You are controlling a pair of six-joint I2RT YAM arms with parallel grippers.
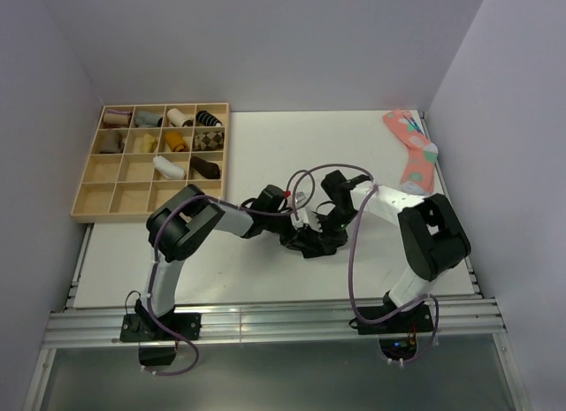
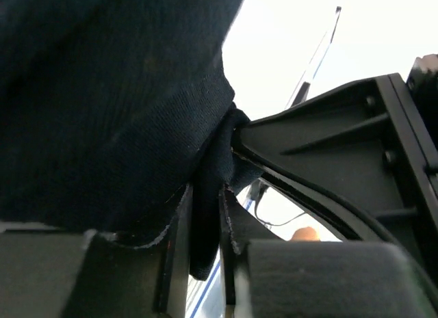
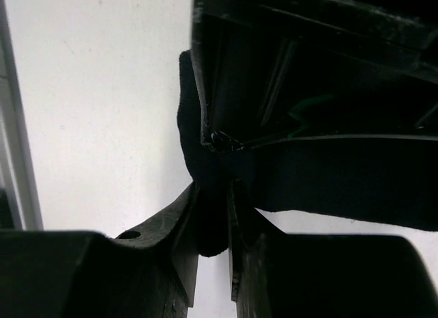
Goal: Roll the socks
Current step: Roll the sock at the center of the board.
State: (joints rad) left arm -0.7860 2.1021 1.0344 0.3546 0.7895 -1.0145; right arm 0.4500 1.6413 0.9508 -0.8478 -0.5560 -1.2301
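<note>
A black sock (image 1: 311, 244) lies bunched at the table's middle, and both grippers meet over it. In the left wrist view the sock (image 2: 102, 92) fills the upper left, and a fold of it hangs between the jaws of my left gripper (image 2: 205, 203), which pinch it. The right gripper's finger (image 2: 342, 147) crosses just beyond. In the right wrist view my right gripper (image 3: 213, 191) is shut on another fold of the sock (image 3: 190, 126), with the left gripper's black body close above. From the top, the left gripper (image 1: 299, 229) and the right gripper (image 1: 329, 224) almost touch.
A wooden compartment tray (image 1: 93, 194) with several rolled socks stands at the back left. A coral-pink spotted sock (image 1: 414, 150) lies flat at the back right, by the wall. Metal rails (image 1: 265, 323) run along the near edge.
</note>
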